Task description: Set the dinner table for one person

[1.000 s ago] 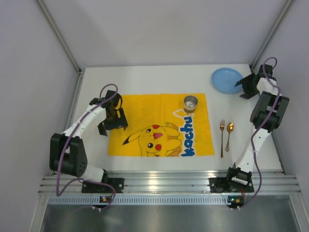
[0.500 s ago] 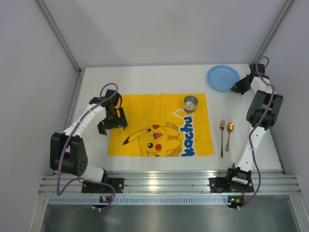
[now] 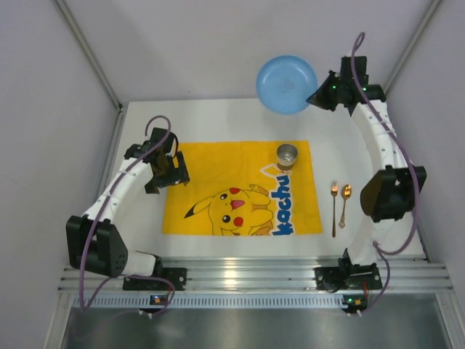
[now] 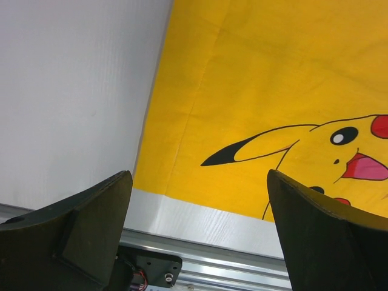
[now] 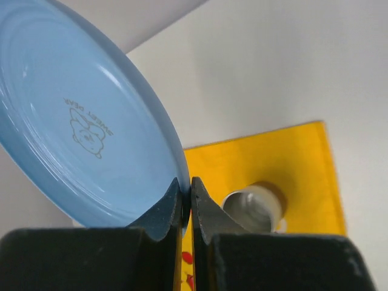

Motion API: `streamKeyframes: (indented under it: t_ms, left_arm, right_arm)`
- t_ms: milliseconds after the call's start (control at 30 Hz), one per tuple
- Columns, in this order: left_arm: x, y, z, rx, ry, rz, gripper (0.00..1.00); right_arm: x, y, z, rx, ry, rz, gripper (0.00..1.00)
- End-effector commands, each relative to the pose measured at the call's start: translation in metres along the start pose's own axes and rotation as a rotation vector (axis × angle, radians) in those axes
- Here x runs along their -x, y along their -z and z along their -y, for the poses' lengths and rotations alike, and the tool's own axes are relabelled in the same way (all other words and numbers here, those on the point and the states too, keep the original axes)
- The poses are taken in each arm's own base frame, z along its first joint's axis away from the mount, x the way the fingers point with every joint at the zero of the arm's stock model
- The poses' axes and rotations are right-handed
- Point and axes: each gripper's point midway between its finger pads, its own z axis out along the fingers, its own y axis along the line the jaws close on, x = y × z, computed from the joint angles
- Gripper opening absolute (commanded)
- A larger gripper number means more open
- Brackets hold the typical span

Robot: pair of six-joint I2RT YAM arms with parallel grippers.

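Holding plate (image 3: 287, 83) by its rim in top view, right gripper (image 3: 320, 94) hangs above table's (image 3: 218, 116) far edge; cloth (image 3: 240, 189) centre lies near-left of it. Left wrist: left gripper (image 4: 197, 182) open, empty, over cloth's left edge. Right wrist: fingers (image 5: 160, 212) clamp plate rim edge-on.

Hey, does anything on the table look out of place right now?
Nothing spilled or damaged. The blue plate is off the table, held tilted in the air by the right claw pinching its rim. Fork and spoon lie straight beside the yellow cloth.
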Motion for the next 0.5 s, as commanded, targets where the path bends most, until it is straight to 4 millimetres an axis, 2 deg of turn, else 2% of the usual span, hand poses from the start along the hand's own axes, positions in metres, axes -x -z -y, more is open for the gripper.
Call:
streamKeyframes:
  t_ms: [0, 33, 67, 100, 167, 200, 267, 300, 367, 433, 467]
  left_arm:
    - [0.018, 0.032, -0.004, -0.028, -0.003, 0.11, 0.98]
    - [0.017, 0.039, -0.005, -0.038, 0.002, 0.125, 0.98]
    - [0.017, 0.041, -0.006, -0.041, 0.003, 0.131, 0.98]
    - [0.015, 0.044, -0.007, -0.049, 0.009, 0.138, 0.98]
    - [0.009, 0.047, -0.01, -0.057, 0.011, 0.146, 0.98]
    - [0.006, 0.046, -0.012, -0.055, 0.011, 0.146, 0.98]
    - [-0.002, 0.043, -0.016, -0.053, 0.006, 0.14, 0.98]
    - [-0.005, 0.042, -0.017, -0.054, 0.007, 0.138, 0.98]
    - [-0.012, 0.042, -0.019, -0.057, 0.008, 0.131, 0.98]
    - [-0.015, 0.041, -0.02, -0.058, 0.006, 0.123, 0.98]
    - [-0.017, 0.041, -0.021, -0.057, 0.003, 0.119, 0.98]
  right_arm:
    - [-0.074, 0.053, -0.054, 0.06, 0.131, -0.07, 0.0]
    - [-0.091, 0.063, -0.062, 0.075, 0.145, -0.084, 0.0]
    - [-0.112, 0.062, -0.064, 0.071, 0.135, -0.117, 0.0]
    - [-0.153, 0.055, -0.062, 0.05, 0.164, -0.182, 0.0]
    - [-0.188, 0.057, -0.063, 0.047, 0.137, -0.23, 0.0]
    - [-0.221, 0.052, -0.058, 0.037, 0.151, -0.282, 0.0]
    - [-0.248, 0.048, -0.052, 0.01, 0.134, -0.323, 0.0]
    - [-0.27, 0.046, -0.045, -0.017, 0.155, -0.353, 0.0]
    - [-0.294, 0.036, -0.034, -0.059, 0.159, -0.397, 0.0]
    - [-0.316, 0.03, -0.037, -0.056, 0.186, -0.425, 0.0]
    - [-0.327, 0.022, -0.031, -0.082, 0.19, -0.444, 0.0]
